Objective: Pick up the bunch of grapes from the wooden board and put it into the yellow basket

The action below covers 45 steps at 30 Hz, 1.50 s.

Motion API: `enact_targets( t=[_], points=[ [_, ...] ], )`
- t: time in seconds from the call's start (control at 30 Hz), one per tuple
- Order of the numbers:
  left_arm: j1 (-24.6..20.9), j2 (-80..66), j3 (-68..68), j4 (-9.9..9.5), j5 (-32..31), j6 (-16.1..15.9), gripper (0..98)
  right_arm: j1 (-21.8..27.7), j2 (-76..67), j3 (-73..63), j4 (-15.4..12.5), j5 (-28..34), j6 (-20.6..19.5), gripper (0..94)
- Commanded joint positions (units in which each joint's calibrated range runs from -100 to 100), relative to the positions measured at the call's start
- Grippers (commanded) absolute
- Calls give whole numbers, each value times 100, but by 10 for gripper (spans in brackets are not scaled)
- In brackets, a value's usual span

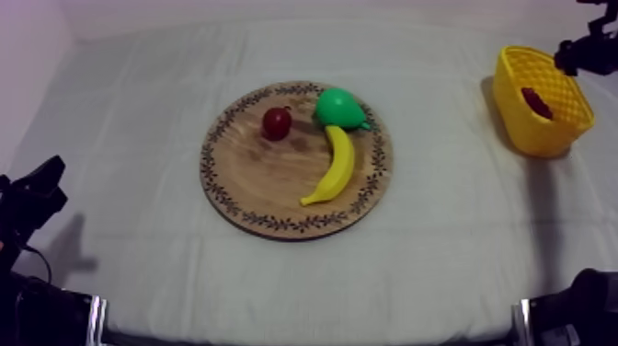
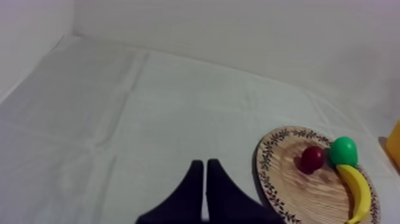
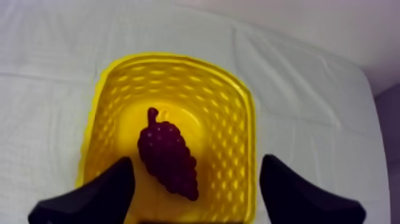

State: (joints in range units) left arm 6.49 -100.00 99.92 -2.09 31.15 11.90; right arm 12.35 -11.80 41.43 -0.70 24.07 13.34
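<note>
The grapes (image 3: 168, 159) lie flat on the floor of the basket (image 3: 238, 107), stem pointing away from the right gripper (image 3: 196, 162), which hangs well above them, fingers wide apart and empty, so I judge only a move away from the basket remains.

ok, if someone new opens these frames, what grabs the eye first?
The dark purple bunch of grapes lying inside the bright yellow woven basket at the right side of the cloth-covered table, with the right end effector open over it. Next, the round wooden board with a patterned rim mid-table, holding a yellow banana, a green pear and a small red fruit.
</note>
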Motion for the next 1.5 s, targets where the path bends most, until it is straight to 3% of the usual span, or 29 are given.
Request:
enact_targets(
  t=[0.0, 0.7, 0.97, 1.1, 1.27, 1.47],
  points=[
    [-1, 0, -4, -4, -3, -1, 1, -2, -669, 625, -60, -190, 60, 570],
    [-1, 0, -4, -4, -3, -1, 1, -515, -5367, 4494, -348, -750, 246, 437],
    [-1, 0, -4, -4, -3, -1, 1, -605, -7138, 5325, -669, 8, 511, 380],
    [-1, 0, -4, -4, -3, -1, 1, -616, -7830, 5511, -756, 518, 495, 298],
    [-1, 0, -4, -4, -3, -1, 1, -697, -8300, 5698, -526, 824, -52, 99],
    [-1, 0, -4, -4, -3, -1, 1, -823, -8384, 5799, -208, 1028, -965, 20]
  ],
)
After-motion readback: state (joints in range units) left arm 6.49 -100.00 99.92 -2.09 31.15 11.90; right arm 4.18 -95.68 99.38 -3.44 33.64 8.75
